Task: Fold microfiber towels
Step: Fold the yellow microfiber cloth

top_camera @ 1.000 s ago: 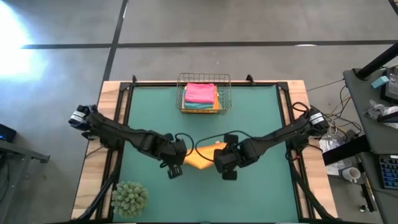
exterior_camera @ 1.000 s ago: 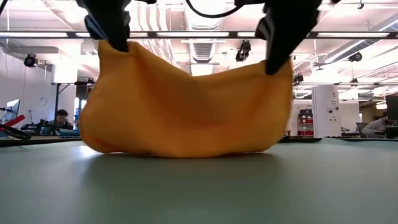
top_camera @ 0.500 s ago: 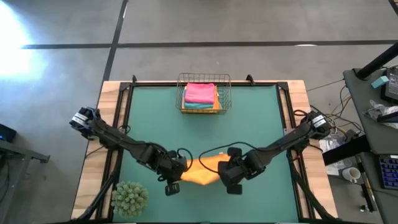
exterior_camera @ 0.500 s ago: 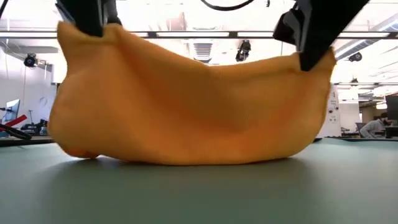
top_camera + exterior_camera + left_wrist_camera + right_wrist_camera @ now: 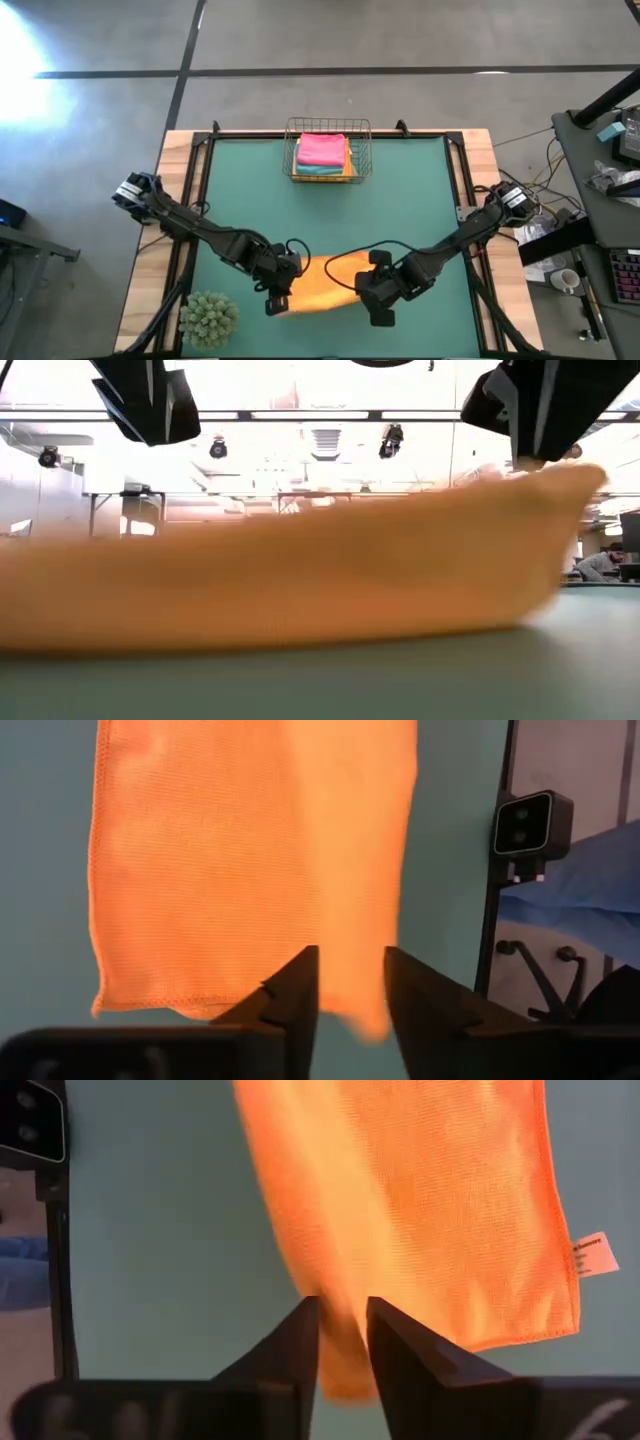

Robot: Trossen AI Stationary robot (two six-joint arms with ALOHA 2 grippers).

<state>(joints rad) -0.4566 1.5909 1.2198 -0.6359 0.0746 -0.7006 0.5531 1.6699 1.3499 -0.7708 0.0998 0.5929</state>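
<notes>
- grey concrete floor (image 5: 400, 40) w/ dark seam lines
- bright ceiling lights (image 5: 330, 430), open workshop room
- cluttered side bench (image 5: 610, 200) w/ cables

Bright ceiling lights wash out the low view's background; the orange towel (image 5: 300, 580) smears with blur. Glare whitens the floor (image 5: 40, 50) from above.

Overhead view straight down, low view level, 2 wrist views close, all sharing orange towel (image 5: 322, 287)

Orange towel (image 5: 322, 288); green table mat (image 5: 400, 215); pink towel (image 5: 321, 149) in basket.
</notes>
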